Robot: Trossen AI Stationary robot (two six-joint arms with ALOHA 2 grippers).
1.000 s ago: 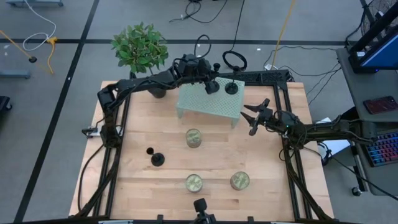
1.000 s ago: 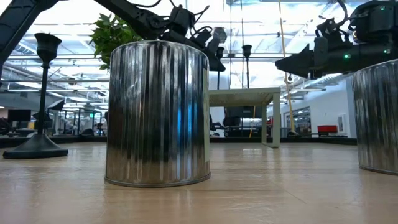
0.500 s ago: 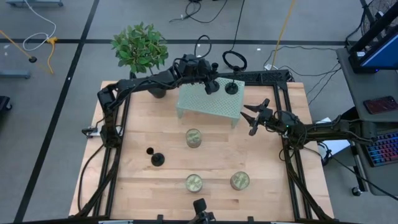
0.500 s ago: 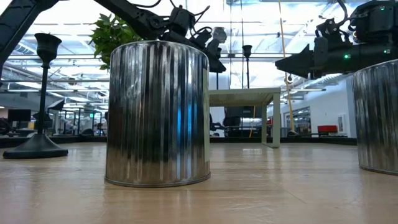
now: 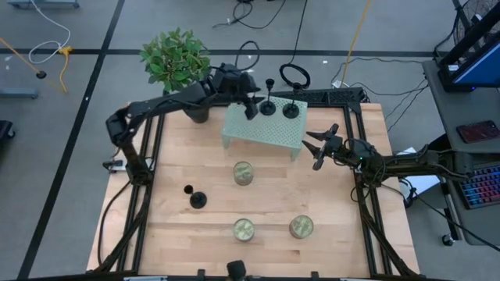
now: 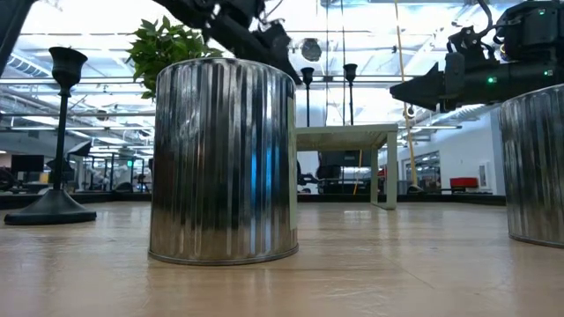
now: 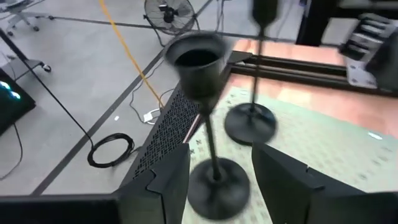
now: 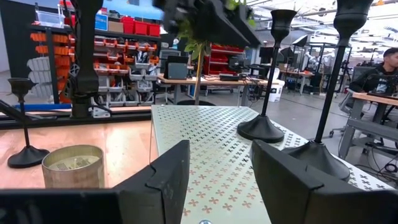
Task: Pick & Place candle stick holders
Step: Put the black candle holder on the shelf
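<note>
From above, the left gripper point(image 5: 250, 109) stands just left of a candle stick holder point(image 5: 268, 106) upright on the far green perforated stand point(image 5: 262, 131); a third holder point(image 5: 197, 199) stands on the table, nearer the left arm. In the left wrist view the fingers point(image 7: 168, 183) are spread, released, with the holder's stem point(image 7: 211, 143) between them but apart. The right gripper point(image 5: 319, 147) waits part open, right of the stand.

From table height, a big ribbed metal can point(image 6: 222, 161) fills the middle of the frame and hides the tabletop behind it; a second can point(image 6: 535, 165) is cut off by the right edge. The left arm point(image 6: 231, 22) runs out past the top edge there. In the left wrist view the nearer candle stick holder point(image 7: 205, 118) is smeared with blur, and the farther holder point(image 7: 255, 93) loses its cup above the top edge. In the right wrist view, a dark blurred shape point(image 8: 208, 18) across the top centre cannot be made out.
</note>
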